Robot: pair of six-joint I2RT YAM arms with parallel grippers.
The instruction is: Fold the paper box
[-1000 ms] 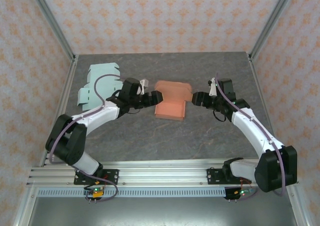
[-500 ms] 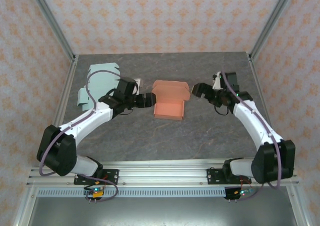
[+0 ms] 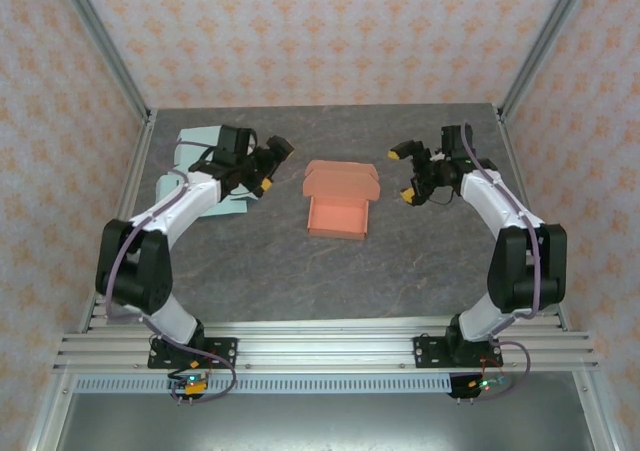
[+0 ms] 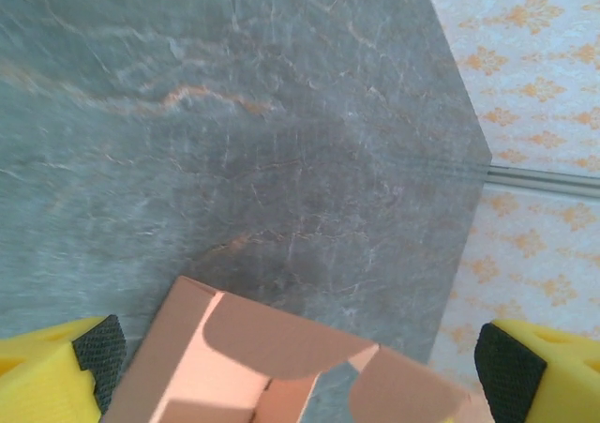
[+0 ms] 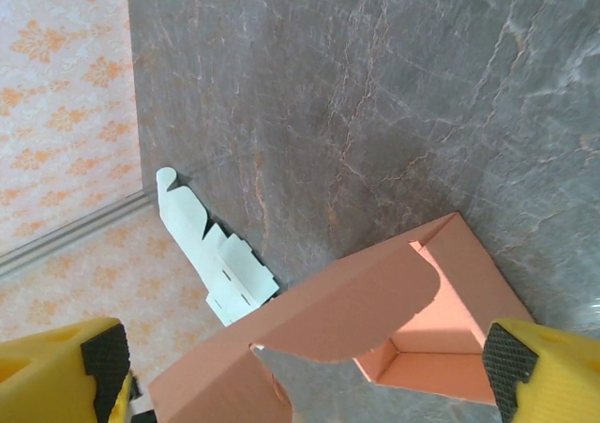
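- Sitting near the middle of the grey, stone-patterned counter (image 3: pixel 250 271), the orange paper box (image 3: pixel 338 203) is partly folded. Its tray is formed and open upward, and its lid flap with rounded side tabs lies back toward the far wall.
- The left hand (image 3: pixel 272 166) hangs to the left of the box, apart from it, its fingers spread wide and grasping nothing.
- The right hand (image 3: pixel 403 174) hangs to the right of the box, also clear of it, released and empty.
- In the left wrist view, yellow fingers with black pads (image 4: pixel 98 350) sit at the two lower corners, with the box's rounded flaps between them.
- In the right wrist view, the box's open tray and curved flap lie between the spread fingers.
- Pale green flat box blanks (image 3: pixel 198 138) lie at the counter's far left, partly under the left arm.
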